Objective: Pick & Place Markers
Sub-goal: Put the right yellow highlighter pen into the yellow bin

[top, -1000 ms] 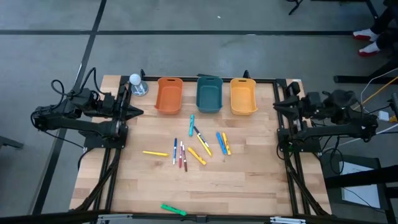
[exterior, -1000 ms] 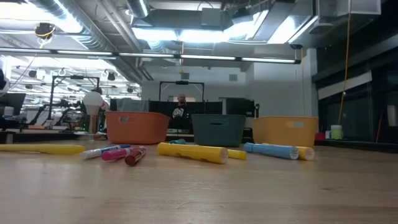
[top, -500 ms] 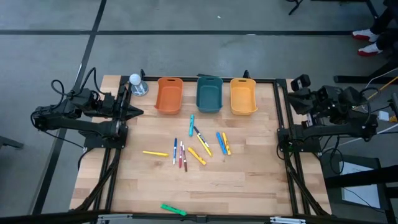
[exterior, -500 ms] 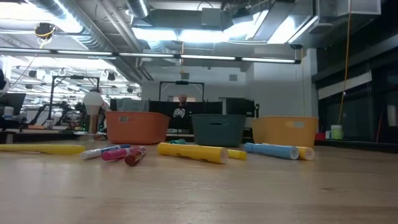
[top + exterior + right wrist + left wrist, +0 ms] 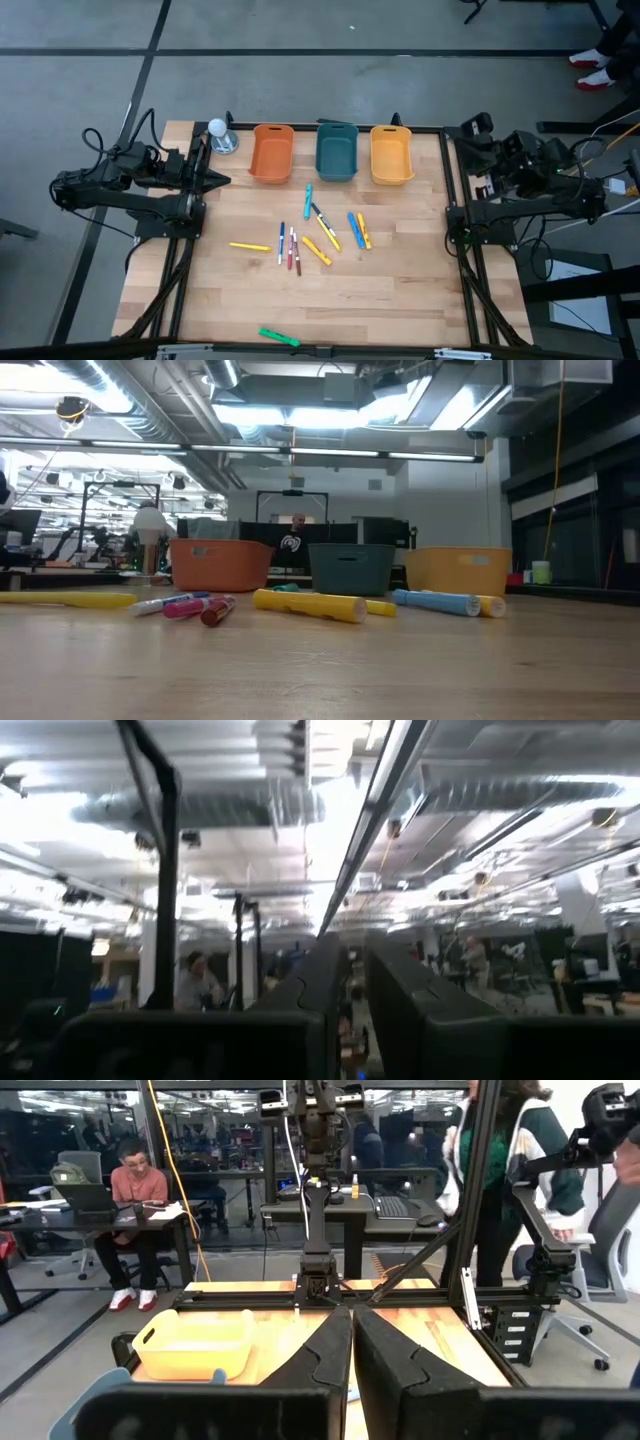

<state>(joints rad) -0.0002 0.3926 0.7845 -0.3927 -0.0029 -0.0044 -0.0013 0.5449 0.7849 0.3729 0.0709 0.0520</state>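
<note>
Most markers (image 5: 310,232) lie mid-table, bins (image 5: 335,153) at the far edge look empty; left gripper (image 5: 222,181) pinched closed, right gripper (image 5: 470,128) narrowly parted, holding nothing

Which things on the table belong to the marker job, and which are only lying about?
For the job:
- markers, most scattered mid-table, a green one near the table's front edge
- orange bin
- teal bin
- yellow bin

Lying about:
- white ball on a stand, left of the orange bin
</note>
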